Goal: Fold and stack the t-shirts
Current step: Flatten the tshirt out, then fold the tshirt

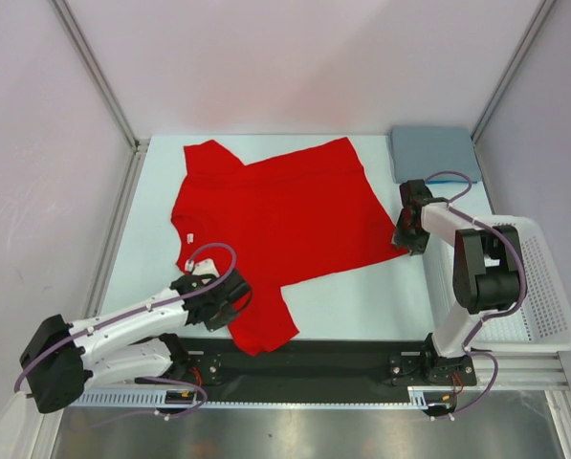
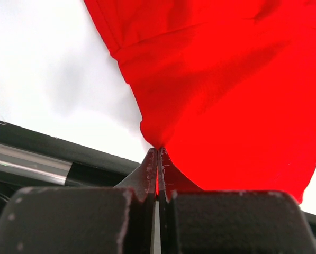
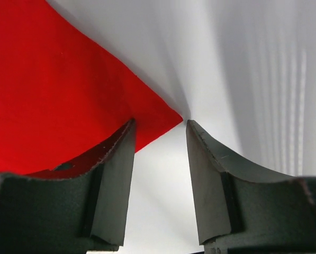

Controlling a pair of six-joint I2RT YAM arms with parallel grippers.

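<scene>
- Lying spread on the table [image 1: 381,296], the red t-shirt [image 1: 275,215] reaches from far left to near middle.
- Left gripper [image 2: 157,154] pinches its near edge, fingers pressed together.
- Right gripper [image 3: 160,124] holds its fingers spread at the shirt's right corner.

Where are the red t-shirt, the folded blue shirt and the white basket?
red t-shirt [image 1: 275,220]: top external view, middle of its body.
folded blue shirt [image 1: 434,153]: top external view, centre of its upper face.
white basket [image 1: 551,292]: top external view, its perforated right wall.
</scene>
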